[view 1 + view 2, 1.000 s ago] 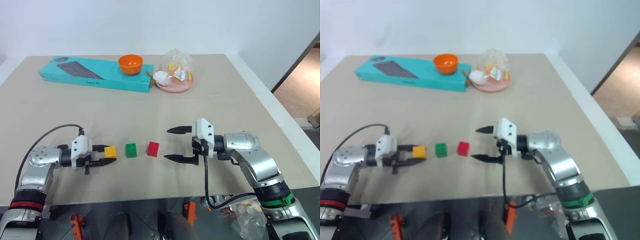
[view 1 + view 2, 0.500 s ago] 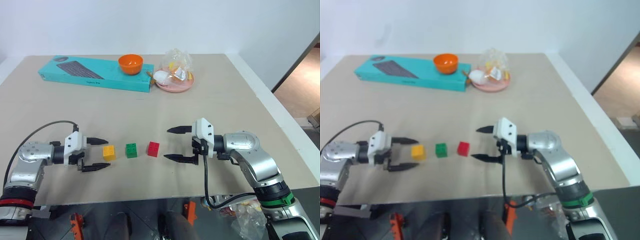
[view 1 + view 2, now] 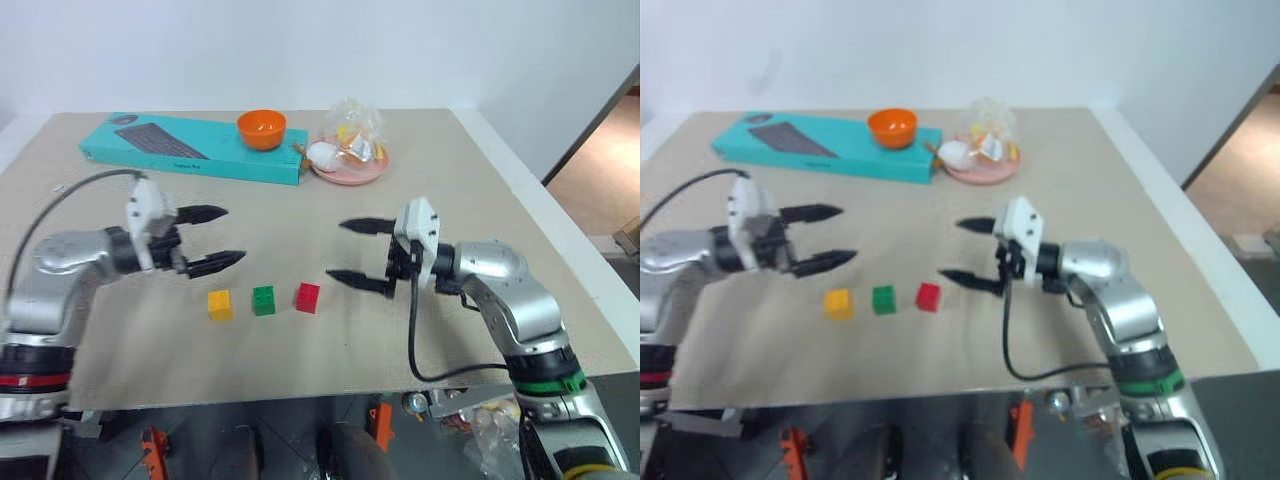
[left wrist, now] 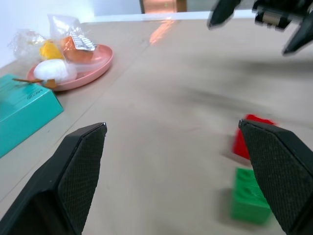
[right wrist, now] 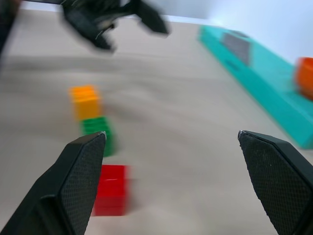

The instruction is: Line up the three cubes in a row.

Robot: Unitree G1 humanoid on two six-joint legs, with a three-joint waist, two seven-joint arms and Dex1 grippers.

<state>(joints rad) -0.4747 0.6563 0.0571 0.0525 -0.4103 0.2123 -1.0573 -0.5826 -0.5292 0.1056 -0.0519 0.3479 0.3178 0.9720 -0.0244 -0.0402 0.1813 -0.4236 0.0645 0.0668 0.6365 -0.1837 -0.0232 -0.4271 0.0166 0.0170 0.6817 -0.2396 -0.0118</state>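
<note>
Left gripper [image 3: 215,238] released yellow cube [image 3: 219,304], lifted; both grippers wide, blurred.

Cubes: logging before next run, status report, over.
Left end effector open, right end effector open, both above the table, holding nothing. Yellow cube, green cube, red cube in a row. Nothing between them.
</note>
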